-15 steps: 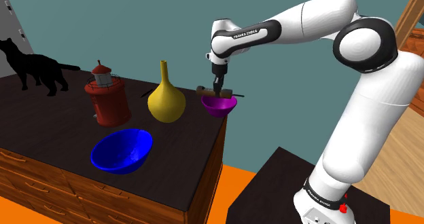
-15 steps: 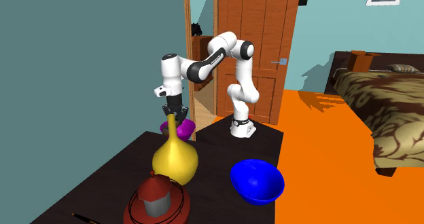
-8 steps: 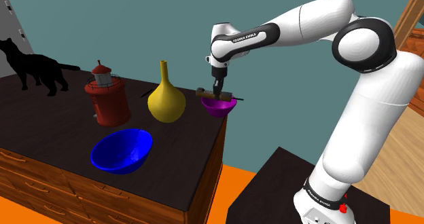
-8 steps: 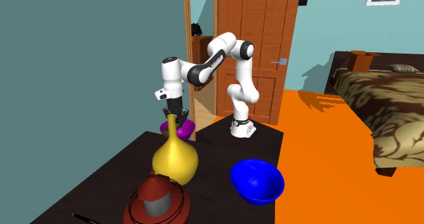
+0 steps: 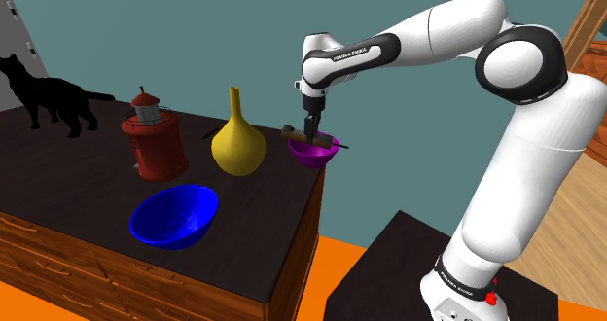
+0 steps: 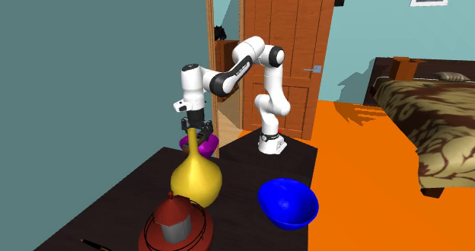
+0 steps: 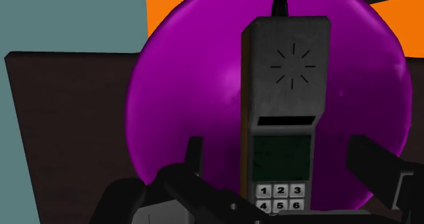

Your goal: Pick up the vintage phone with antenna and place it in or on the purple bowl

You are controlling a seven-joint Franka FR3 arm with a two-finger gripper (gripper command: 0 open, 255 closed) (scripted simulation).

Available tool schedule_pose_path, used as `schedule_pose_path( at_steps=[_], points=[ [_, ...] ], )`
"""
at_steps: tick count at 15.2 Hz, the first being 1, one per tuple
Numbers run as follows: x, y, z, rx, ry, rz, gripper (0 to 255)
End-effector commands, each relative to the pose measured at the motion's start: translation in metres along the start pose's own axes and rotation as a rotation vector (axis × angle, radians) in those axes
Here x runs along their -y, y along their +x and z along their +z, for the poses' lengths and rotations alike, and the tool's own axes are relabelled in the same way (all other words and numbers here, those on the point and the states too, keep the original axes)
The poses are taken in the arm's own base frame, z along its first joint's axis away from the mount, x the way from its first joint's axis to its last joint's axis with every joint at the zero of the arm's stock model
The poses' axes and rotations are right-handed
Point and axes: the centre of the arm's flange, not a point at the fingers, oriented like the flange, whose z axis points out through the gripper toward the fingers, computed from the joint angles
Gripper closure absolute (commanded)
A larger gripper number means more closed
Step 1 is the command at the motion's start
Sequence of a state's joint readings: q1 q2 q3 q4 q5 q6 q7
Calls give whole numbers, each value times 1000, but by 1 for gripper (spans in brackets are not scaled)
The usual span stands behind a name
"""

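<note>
The grey-brown phone (image 7: 282, 121), with a keypad and a black antenna, lies across the purple bowl (image 7: 183, 87). My gripper (image 7: 282, 165) is open right above it, one finger on each side with a gap to the phone. In the shoulder view the phone (image 5: 292, 131) rests on the purple bowl (image 5: 313, 155) near the dresser's right corner, with the gripper (image 5: 310, 126) just over it. From the second exterior view the gripper (image 6: 196, 126) hangs over the bowl (image 6: 208, 142), behind the yellow vase.
On the dark dresser top (image 5: 263, 212) stand a yellow vase (image 5: 237, 142), a red lantern (image 5: 154, 142), a blue bowl (image 5: 175, 215) and a black cat figure (image 5: 49, 93). The bowl sits close to the dresser's right edge, above an orange floor (image 5: 340, 270).
The fingers have opened and let go of the phone. It has settled onto the bowl, its antenna end tipped slightly lower. The arm has hardly moved.
</note>
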State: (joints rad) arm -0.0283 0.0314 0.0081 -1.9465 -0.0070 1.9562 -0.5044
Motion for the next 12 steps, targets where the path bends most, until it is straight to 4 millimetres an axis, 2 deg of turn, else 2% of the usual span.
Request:
schedule_pose_path(
  at_steps=[1, 4, 12],
  points=[
    [0, 0, -13, 0, 0, 0, 0],
    [0, 0, -50, 0, 0, 0, 0],
    [0, 0, -50, 0, 0, 0, 0]
  ],
)
